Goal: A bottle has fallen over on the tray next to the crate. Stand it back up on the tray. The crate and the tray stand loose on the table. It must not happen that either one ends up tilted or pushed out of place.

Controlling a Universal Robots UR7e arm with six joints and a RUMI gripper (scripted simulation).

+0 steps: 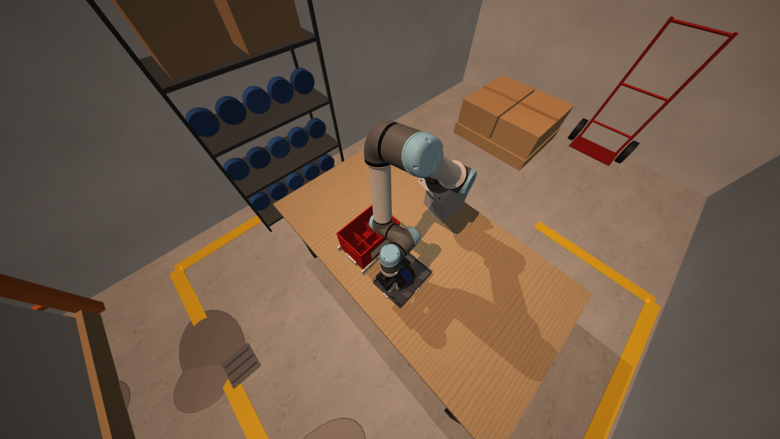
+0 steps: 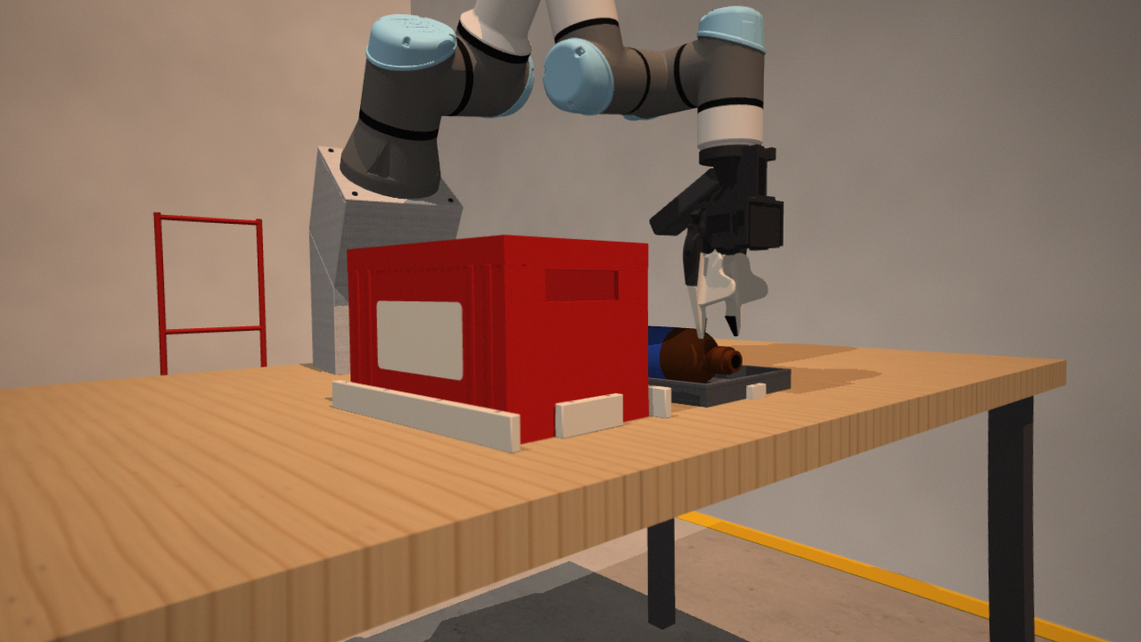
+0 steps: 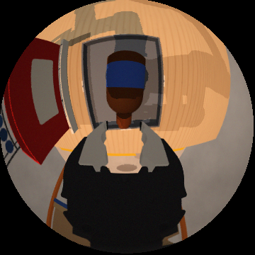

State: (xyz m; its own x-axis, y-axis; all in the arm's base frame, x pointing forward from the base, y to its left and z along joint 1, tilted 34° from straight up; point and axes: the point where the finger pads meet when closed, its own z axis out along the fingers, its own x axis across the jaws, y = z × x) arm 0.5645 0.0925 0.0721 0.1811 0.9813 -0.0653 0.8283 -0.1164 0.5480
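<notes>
- The one gripper [image 1: 393, 286] [image 2: 718, 331] [image 3: 124, 122] is let go, with its two fingers [image 2: 701, 307] apart and nothing pinched.
- There is one bottle [image 1: 406, 274] [image 2: 687, 353] [image 3: 125, 78], one tray [image 1: 403, 297] [image 2: 714, 390] [image 3: 159, 88] and one red crate [image 1: 351, 252] [image 2: 576, 351] [image 3: 21, 88].
- The tray sits flat near one long edge of the counter [image 1: 337, 185] [image 2: 239, 479] [image 3: 198, 46]. The crate stands flat beside it, nearer a corner at that edge.
- The bottle lies on its side on the tray. Its neck points to that long edge.
- The gripper points down near the neck. The fat part lies farther from that edge than the fingers.
- The bottle is brown, with a blue band around its fat part and a skinny neck.
</notes>
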